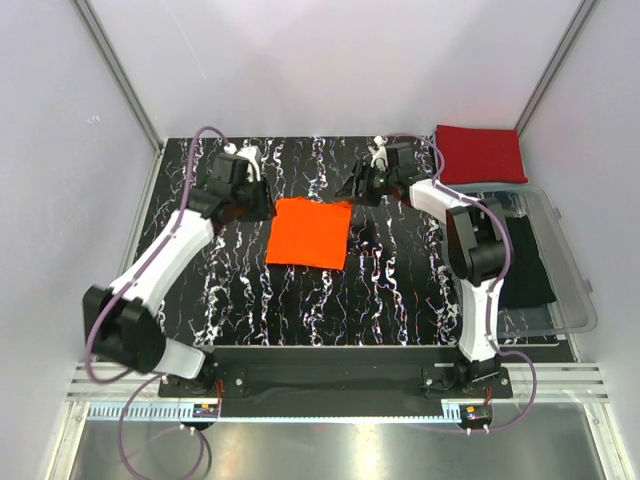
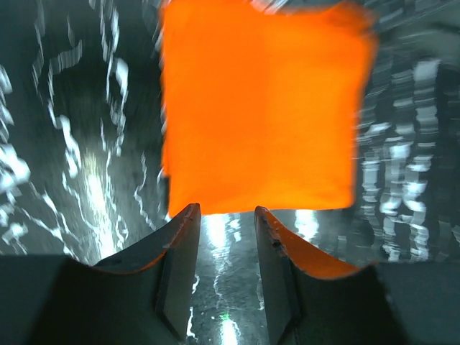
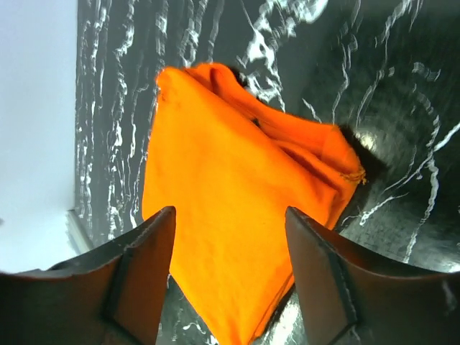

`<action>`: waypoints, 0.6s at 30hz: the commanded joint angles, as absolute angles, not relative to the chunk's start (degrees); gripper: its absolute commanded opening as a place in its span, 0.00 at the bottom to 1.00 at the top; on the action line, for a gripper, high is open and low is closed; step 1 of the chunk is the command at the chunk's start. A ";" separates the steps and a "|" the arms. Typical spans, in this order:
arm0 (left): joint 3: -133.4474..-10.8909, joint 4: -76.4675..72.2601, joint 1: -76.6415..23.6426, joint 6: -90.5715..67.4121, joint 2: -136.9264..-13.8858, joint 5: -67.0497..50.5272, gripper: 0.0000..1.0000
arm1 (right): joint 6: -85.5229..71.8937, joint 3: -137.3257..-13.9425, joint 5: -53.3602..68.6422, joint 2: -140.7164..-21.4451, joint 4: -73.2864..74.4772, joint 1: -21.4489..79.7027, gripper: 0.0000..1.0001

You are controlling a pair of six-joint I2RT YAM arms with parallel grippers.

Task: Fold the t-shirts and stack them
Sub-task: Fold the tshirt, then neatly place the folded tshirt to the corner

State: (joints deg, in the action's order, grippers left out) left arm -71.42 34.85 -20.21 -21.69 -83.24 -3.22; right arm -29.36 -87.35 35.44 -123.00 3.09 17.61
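**Fold complete, stacking pending.** The orange t-shirt (image 1: 308, 233) lies as a rough square near the middle of the dark marbled table (image 1: 400, 300). The red t-shirt (image 1: 480, 152) rests folded at the far right corner, well apart from it. At the right edge stands a clear bin (image 1: 572, 290) containing a black cloth (image 1: 525, 265).

**Technique.** The step in hand appears to be letting go of the finished fold. It is best done by drawing both arms straight up and away, so that no finger drags a layer open. The right wrist view shows the shirt's layers bunched and lumpy at one corner. That corner probably needs pressing flat before the shirt is carried to the red one. The carry likely calls for a pinch through all the layers at opposite edges.

**Grippers.** The left gripper (image 2: 223, 233) sits at the shirt's left edge. Its jaws stand partly apart with bare table between them, pinching nothing. The right gripper (image 3: 230, 244) hovers at the shirt's far right corner. Its jaws are spread wide with the cloth lying below them, and nothing is clamped.
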 commanded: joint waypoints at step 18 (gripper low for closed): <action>-62.40 32.34 -20.04 -14.33 -74.44 -17.67 0.42 | -0.35 -111.35 34.18 -137.19 27.77 15.56 0.92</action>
